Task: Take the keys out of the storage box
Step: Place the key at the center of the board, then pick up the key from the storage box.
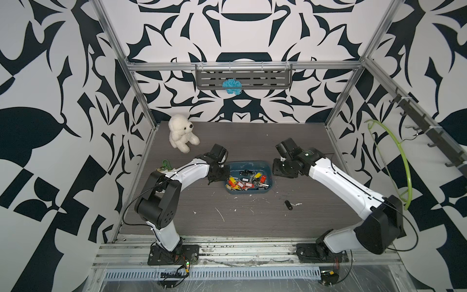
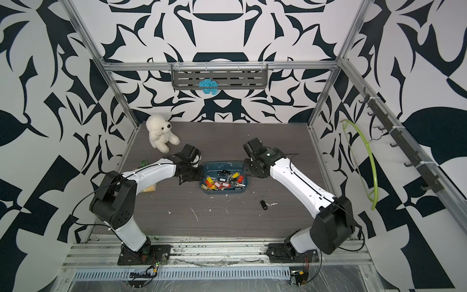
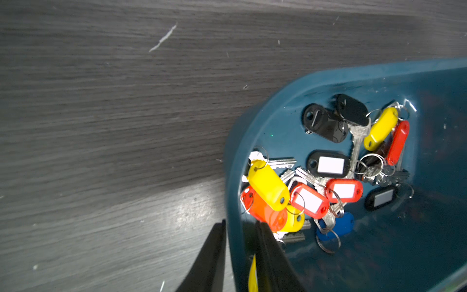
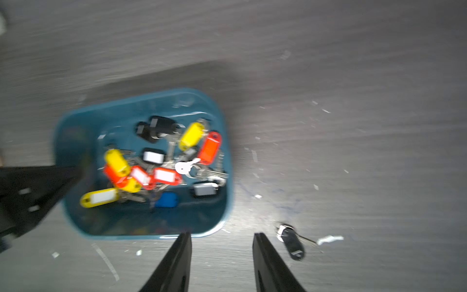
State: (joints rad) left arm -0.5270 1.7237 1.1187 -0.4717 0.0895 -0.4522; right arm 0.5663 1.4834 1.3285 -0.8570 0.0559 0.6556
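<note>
The storage box [image 1: 249, 192] [image 2: 222, 192] is a shallow teal tub at the middle of the table. Inside it lie the keys [image 1: 246, 182] [image 2: 223, 180] [image 3: 328, 172] [image 4: 161, 166], a heap with red, yellow, black and blue tags. My left gripper [image 1: 219, 177] [image 2: 195, 175] [image 3: 240, 222] is shut on the box's left wall [image 3: 235, 177], one finger outside and one inside. My right gripper [image 1: 278, 168] [image 4: 222, 233] hangs open and empty above the table by the box's right side. One black-tagged key [image 1: 288, 204] [image 2: 263, 204] [image 4: 290, 240] lies on the table outside the box, to its front right.
A white plush bear [image 1: 182, 136] sits at the back left. A grey shelf [image 1: 243, 78] on the back rail holds a blue woolly ball [image 1: 232, 86]. A green hoop [image 1: 404, 161] hangs on the right wall. White scraps [image 1: 219, 213] litter the table's front.
</note>
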